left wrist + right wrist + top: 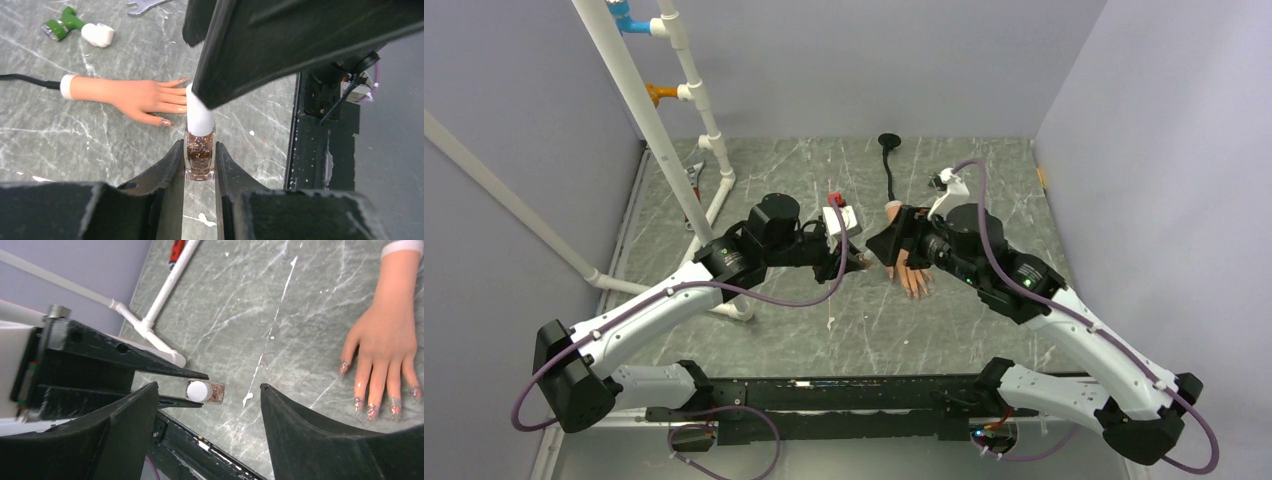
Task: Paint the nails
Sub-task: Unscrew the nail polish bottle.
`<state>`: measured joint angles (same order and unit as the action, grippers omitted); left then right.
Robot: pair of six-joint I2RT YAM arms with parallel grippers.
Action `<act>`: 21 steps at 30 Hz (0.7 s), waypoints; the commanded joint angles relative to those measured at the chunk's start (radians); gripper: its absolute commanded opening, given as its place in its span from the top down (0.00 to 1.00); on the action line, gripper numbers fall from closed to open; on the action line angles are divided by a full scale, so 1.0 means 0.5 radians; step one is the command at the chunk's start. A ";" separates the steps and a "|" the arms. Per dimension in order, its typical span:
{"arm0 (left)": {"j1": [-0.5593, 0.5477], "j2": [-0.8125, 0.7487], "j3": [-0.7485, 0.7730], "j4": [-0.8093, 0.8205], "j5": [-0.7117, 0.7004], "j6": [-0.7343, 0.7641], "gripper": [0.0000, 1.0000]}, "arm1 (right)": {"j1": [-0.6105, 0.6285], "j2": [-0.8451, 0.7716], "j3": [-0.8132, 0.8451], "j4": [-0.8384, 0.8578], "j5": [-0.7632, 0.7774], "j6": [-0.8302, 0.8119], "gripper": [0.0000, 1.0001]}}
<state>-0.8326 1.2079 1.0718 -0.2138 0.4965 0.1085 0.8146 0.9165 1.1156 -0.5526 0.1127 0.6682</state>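
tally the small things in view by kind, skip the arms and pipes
mannequin hand: 1
polish bottle: 1
wrench: 1
red-handled tool: 1
green and white piece: 1
total: 5

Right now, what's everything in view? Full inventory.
table: 1, grey marbled, under everything
mannequin hand: 1, peach with white cuff, flat on table
nails: 5 showing, glittery, its fingertips
polish bottle: 1, brown glitter with white cap, gripped near mannequin fingertips
cable: 1, black, running from cuff
pipe frame: 1, white, blue and orange fittings, left side
wrench: 1, silver, on table
green-and-white item: 1, near wrench
left hand: 1, black, shut on polish bottle
right hand: 1, black, open, straddling bottle's top
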 commanded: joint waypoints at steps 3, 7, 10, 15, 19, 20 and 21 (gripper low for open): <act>-0.023 -0.038 0.061 0.057 -0.171 0.003 1.00 | 0.004 0.171 0.154 -0.026 -0.029 0.091 0.30; -0.043 -0.047 0.055 0.052 -0.217 0.012 1.00 | 0.007 0.221 0.156 0.035 -0.087 0.102 0.37; -0.047 -0.040 0.061 0.042 -0.240 0.020 1.00 | 0.006 0.228 0.131 0.058 -0.116 0.103 0.44; -0.050 -0.033 0.059 0.044 -0.243 0.016 1.00 | 0.011 0.232 0.104 0.092 -0.184 0.106 0.53; -0.050 -0.021 0.064 0.038 -0.243 0.019 1.00 | 0.015 0.261 0.113 0.064 -0.196 0.092 0.54; -0.050 -0.021 0.062 0.041 -0.242 0.017 1.00 | 0.018 0.263 0.111 0.059 -0.198 0.089 0.55; -0.050 -0.020 0.062 0.043 -0.241 0.018 1.00 | 0.019 0.260 0.103 0.063 -0.195 0.087 0.56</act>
<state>-0.8524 1.2079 1.0718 -0.2150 0.3843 0.1120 0.8154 1.0412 1.1454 -0.5472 0.0345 0.7109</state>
